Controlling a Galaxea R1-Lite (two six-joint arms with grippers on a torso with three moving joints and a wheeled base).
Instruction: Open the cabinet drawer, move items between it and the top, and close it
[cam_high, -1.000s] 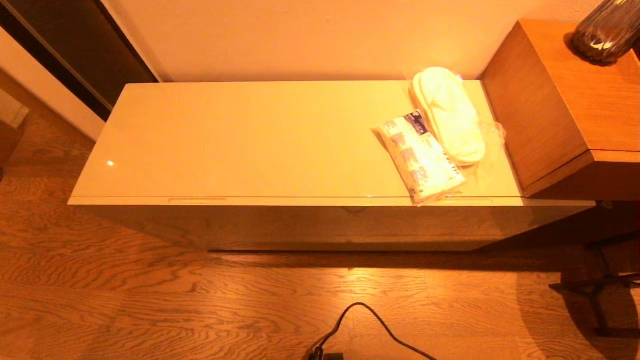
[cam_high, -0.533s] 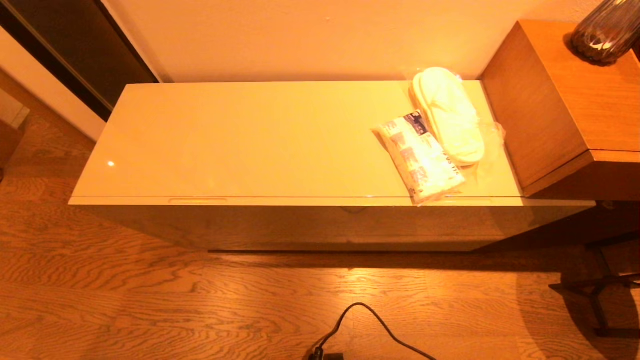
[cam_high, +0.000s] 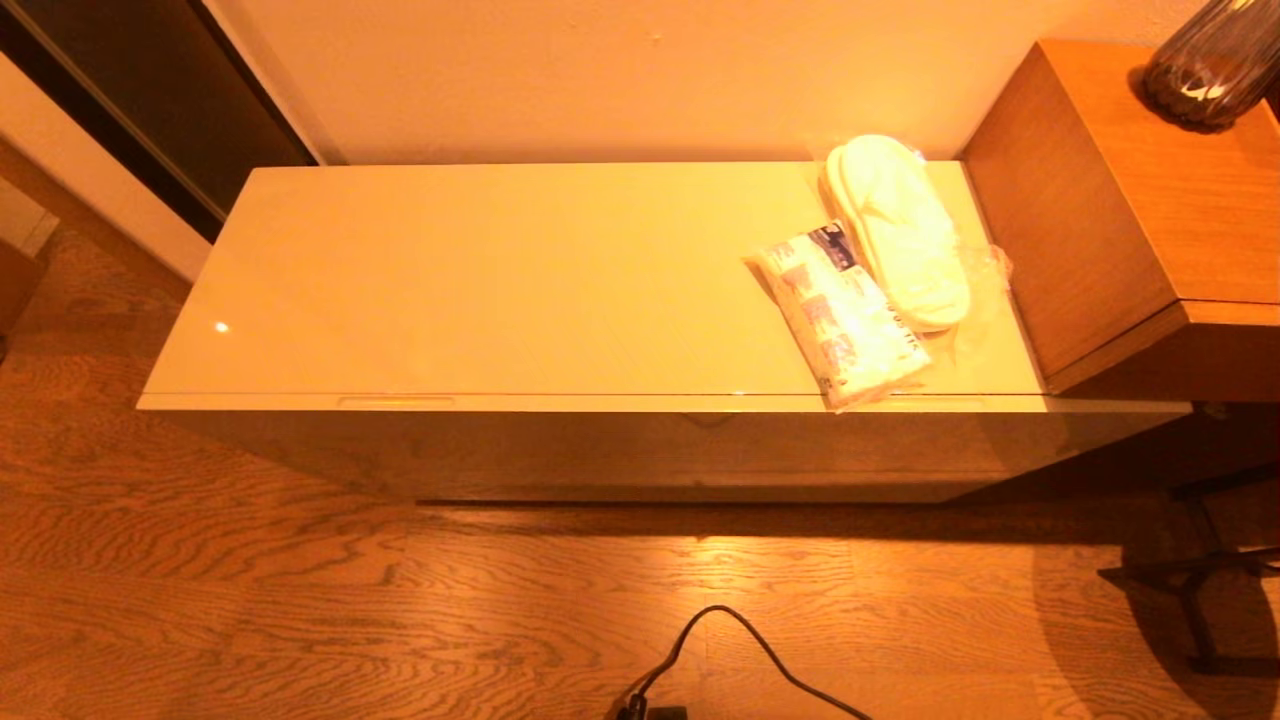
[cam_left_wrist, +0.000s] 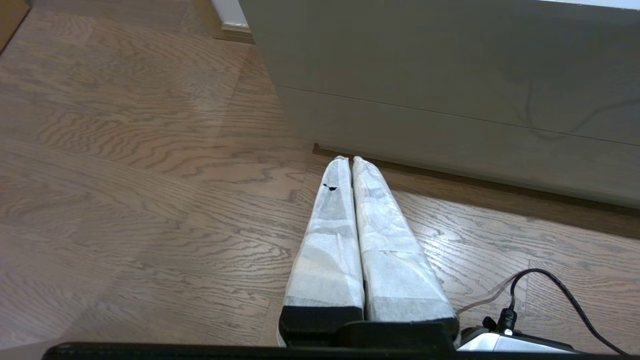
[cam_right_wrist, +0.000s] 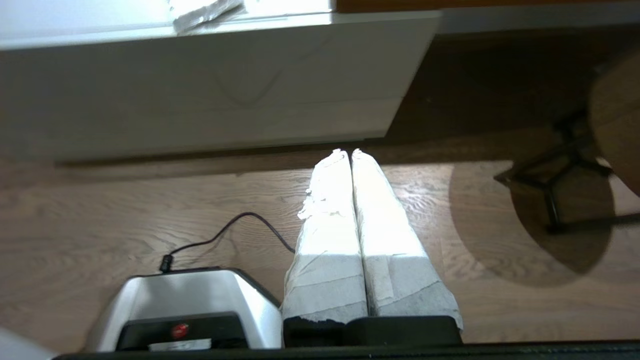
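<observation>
The drawer (cam_high: 640, 445) is shut. The slippers (cam_high: 897, 228) and the packet (cam_high: 842, 315) (touching) are laid on the top (cam_high: 500, 280).

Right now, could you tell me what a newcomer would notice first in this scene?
Probably the two pale things on the right end of the glossy cream top: the bagged white slippers near the wall, and the white packet with blue print just touching them, its end poking over the front edge. Next, the dark vase on the taller brown cabinet; the drawer below is shut.
</observation>
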